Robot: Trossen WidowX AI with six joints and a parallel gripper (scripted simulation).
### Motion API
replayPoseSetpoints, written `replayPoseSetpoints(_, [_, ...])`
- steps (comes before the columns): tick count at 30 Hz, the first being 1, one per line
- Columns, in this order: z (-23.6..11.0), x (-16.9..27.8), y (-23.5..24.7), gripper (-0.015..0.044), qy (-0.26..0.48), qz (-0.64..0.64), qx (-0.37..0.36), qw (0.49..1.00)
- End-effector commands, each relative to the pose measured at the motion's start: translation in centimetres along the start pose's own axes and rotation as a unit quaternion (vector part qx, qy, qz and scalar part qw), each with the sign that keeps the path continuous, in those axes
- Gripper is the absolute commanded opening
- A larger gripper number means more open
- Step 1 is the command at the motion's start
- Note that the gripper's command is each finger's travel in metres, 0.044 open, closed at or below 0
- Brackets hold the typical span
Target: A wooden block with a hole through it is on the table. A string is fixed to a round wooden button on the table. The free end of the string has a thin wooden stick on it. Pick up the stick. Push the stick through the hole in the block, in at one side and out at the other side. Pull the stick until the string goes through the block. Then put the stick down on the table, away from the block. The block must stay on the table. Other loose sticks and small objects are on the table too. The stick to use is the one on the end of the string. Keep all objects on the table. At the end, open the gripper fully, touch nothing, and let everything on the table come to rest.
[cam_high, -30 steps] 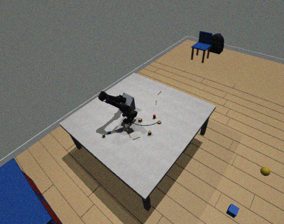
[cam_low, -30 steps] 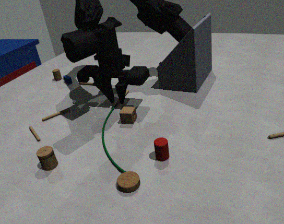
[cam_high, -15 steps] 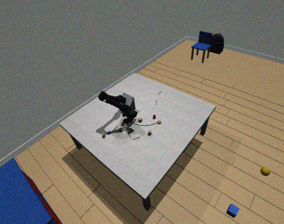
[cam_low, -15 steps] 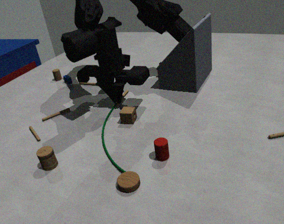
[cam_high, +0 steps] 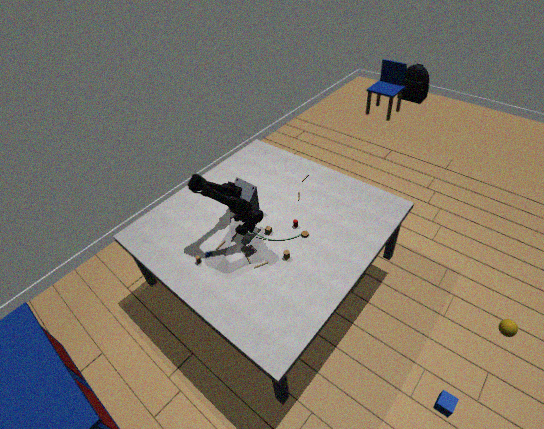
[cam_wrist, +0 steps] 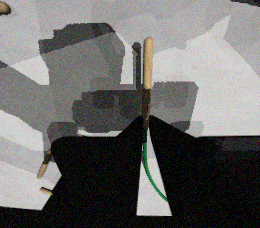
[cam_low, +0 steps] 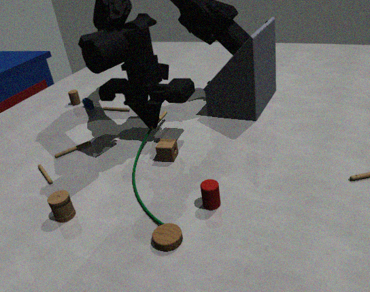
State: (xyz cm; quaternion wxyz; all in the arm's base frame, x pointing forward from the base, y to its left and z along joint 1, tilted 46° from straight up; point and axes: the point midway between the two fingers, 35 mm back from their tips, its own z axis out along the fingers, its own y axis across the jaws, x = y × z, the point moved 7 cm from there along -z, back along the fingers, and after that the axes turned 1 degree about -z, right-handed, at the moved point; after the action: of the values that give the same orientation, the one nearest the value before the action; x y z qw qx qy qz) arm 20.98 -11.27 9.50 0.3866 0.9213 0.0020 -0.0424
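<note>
The hand (cam_wrist: pixel 146 122) is clamped nearly shut on the thin wooden stick (cam_wrist: pixel 147 62), whose pale tip juts out past the fingertips! The green string (cam_low: pixel 136 181) curves from the pinch point across the bench (cam_low: pixel 296 133) to the round button (cam_low: pixel 166 236). The holed block (cam_low: pixel 166 150) sits just beside the hand.
</note>
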Motion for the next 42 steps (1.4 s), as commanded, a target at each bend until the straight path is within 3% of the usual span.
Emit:
replayPoseSetpoints(1, [-0.5, 0.1, 0.1, 0.0000, 0.000, 0.004, -0.002, 1.000])
replayPoseSetpoints(30, [-4.3, -0.1, 0.2, 0.0000, 0.000, 0.004, -0.003, 1.000])
replayPoseSetpoints(42, [-4.3, 0.5, 0.0, 0.0000, -0.006, -0.201, 0.006, 0.980])
